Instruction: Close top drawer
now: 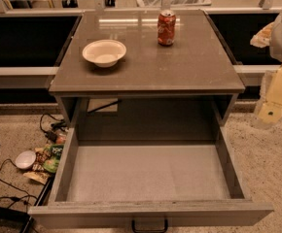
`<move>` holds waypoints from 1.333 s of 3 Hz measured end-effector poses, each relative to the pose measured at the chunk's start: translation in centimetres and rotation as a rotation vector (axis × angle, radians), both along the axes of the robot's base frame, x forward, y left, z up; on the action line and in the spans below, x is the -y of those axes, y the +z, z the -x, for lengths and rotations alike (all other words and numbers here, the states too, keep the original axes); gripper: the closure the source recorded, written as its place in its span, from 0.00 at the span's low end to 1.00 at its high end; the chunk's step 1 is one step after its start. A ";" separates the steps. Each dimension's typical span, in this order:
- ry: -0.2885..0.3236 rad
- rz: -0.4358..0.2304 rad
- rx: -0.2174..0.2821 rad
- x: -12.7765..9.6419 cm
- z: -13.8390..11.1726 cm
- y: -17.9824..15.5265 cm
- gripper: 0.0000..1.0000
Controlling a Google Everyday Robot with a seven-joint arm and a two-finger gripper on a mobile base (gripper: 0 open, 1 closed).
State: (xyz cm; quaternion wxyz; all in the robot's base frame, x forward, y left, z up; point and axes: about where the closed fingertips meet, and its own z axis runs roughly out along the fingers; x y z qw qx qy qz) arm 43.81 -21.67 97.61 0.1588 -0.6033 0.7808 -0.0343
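1. Cabinet [146, 67], grey, fills the middle; its top drawer [150, 210] stands pulled far out toward the camera.
2. Inside the drawer only its pale grey floor shows.
3. On the cabinet top sit a white bowl [104, 52], showing just its pale inside, and an upright red can [166, 28], well apart.
4. The gripper [276, 98] hangs at the right edge, clear of the drawer, wide open.
5. Snack packets [51, 157] lie on the floor, left.
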 end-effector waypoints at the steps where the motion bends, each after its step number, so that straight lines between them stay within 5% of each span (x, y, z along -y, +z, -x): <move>1: -0.003 -0.004 0.004 0.0 0.1 -0.2 0.00; 2: -0.029 -0.040 0.032 0.3 0.6 -1.9 0.00; 4: -0.142 -0.158 0.110 1.7 6.7 -8.7 0.41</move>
